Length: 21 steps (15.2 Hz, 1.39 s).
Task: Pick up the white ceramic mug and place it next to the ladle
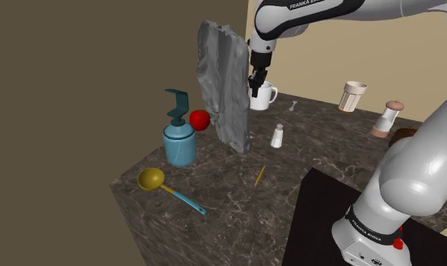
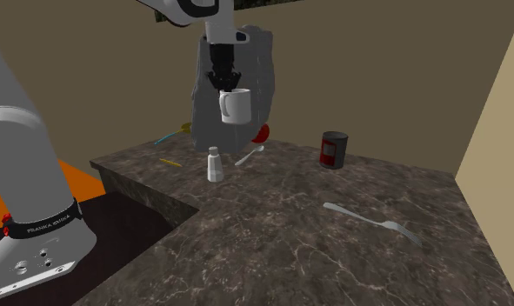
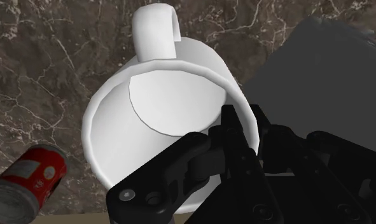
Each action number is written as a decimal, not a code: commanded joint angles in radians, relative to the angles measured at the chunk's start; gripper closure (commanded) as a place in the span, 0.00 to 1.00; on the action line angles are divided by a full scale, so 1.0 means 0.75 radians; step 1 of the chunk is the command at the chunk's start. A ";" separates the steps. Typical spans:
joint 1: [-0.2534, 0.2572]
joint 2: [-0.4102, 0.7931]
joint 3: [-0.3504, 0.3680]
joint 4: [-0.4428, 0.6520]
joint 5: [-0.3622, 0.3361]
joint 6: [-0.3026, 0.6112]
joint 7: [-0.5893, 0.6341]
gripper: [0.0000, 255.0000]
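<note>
Black tool (image 2: 223,84) pinches the rim of the white mug (image 2: 235,106) and holds it upright, lifted clear of the dark marbled table (image 2: 333,248), just in front of a tall grey rock-like slab (image 1: 225,83). Well apart from it lies the ladle (image 1: 169,190) — yellow bowl, teal handle — near the table's front corner in the shoulder view, beside a teal soap dispenser (image 1: 179,142).

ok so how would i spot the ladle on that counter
On the dark marbled counter, find the tall grey slab; a teal soap dispenser stands by it. The ladle lies nearest the counter's corner, beside the dispenser: a yellow bowl on a long teal handle.
</note>
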 commanded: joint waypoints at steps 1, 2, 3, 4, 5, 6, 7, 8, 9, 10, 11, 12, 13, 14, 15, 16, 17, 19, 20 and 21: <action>0.027 -0.057 0.038 -0.053 -0.001 -0.004 0.068 1.00; 0.040 -0.082 0.057 -0.079 0.000 -0.003 0.098 1.00; 0.052 -0.104 0.075 -0.102 0.002 -0.003 0.128 1.00; 0.064 -0.126 0.095 -0.124 0.005 -0.003 0.159 1.00; 0.076 -0.147 0.114 -0.145 0.009 -0.003 0.189 1.00; 0.089 -0.166 0.134 -0.164 0.014 -0.003 0.219 1.00; 0.101 -0.184 0.154 -0.182 0.019 -0.004 0.250 1.00; 0.114 -0.201 0.175 -0.198 0.025 -0.005 0.280 1.00; 0.127 -0.217 0.195 -0.213 0.031 -0.006 0.311 1.00; 0.140 -0.231 0.216 -0.226 0.038 -0.007 0.342 1.00; 0.153 -0.245 0.237 -0.237 0.045 -0.008 0.373 1.00; 0.166 -0.256 0.259 -0.247 0.053 -0.010 0.404 1.00; 0.179 -0.267 0.280 -0.256 0.060 -0.011 0.435 1.00; 0.192 -0.276 0.302 -0.263 0.069 -0.012 0.466 1.00; 0.206 -0.283 0.324 -0.269 0.077 -0.014 0.498 1.00; 0.219 -0.290 0.347 -0.273 0.085 -0.015 0.529 1.00; 0.232 -0.295 0.369 -0.276 0.094 -0.017 0.561 1.00; 0.258 -0.300 0.415 -0.276 0.111 -0.019 0.625 1.00; 0.271 -0.300 0.438 -0.275 0.119 -0.020 0.657 1.00; 0.284 -0.299 0.461 -0.271 0.126 -0.021 0.690 1.00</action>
